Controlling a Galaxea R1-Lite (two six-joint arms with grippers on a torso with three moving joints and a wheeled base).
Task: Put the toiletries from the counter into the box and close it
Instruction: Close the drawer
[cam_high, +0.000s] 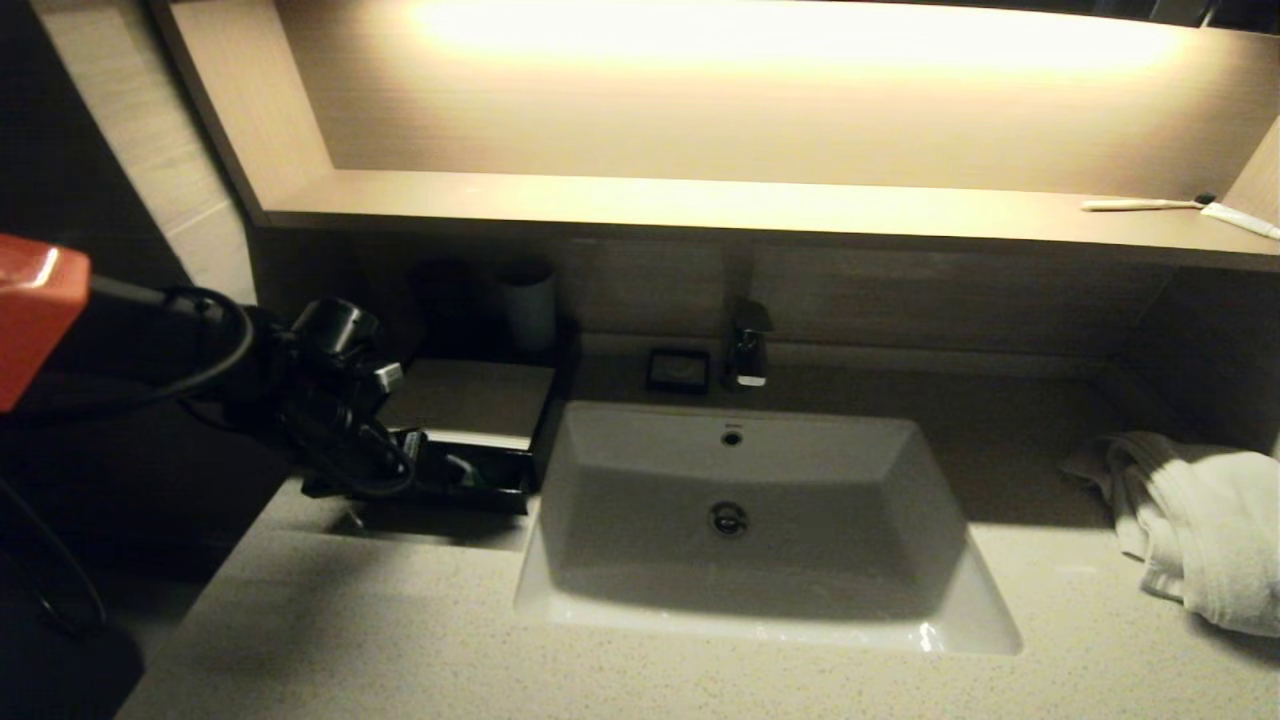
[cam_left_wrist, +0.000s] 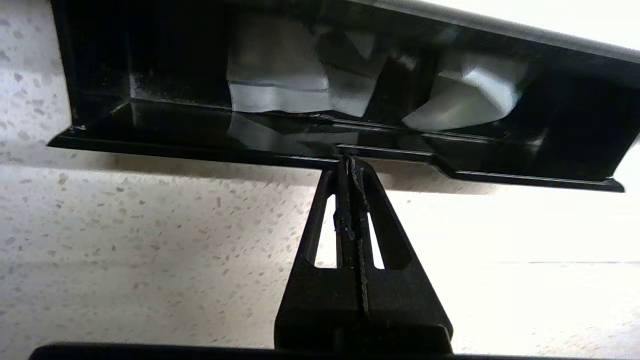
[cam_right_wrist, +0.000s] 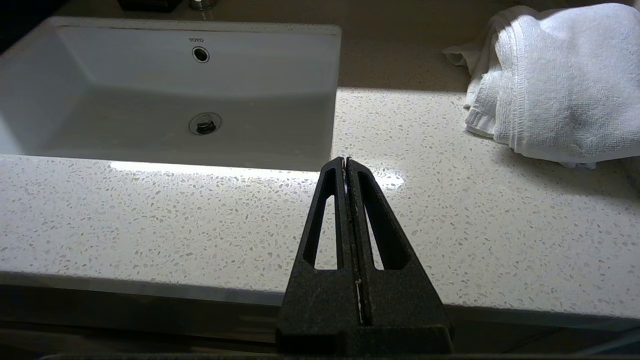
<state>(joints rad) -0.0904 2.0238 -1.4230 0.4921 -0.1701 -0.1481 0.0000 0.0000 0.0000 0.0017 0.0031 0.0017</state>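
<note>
The black box (cam_high: 465, 400) with its cream top panel stands on the counter (cam_high: 400, 640), left of the basin. Its drawer (cam_high: 480, 470) is slid out toward me. In the left wrist view the drawer's glossy front wall (cam_left_wrist: 150, 130) fills the upper part, and white wrapped sachets (cam_left_wrist: 272, 75) lie inside, with another (cam_left_wrist: 475, 95) at the other end. My left gripper (cam_left_wrist: 348, 160) is shut and empty, its tips touching the drawer's front lip; it also shows in the head view (cam_high: 405, 445). My right gripper (cam_right_wrist: 346, 160) is shut and empty, parked above the counter's front edge.
The white basin (cam_high: 760, 500) sits mid-counter with a faucet (cam_high: 748, 345) and a small black dish (cam_high: 678, 368) behind it. A pale cup (cam_high: 528, 305) stands behind the box. A white towel (cam_high: 1200, 520) lies at the right. A toothbrush (cam_high: 1140, 204) and a tube (cam_high: 1240, 220) lie on the lit shelf.
</note>
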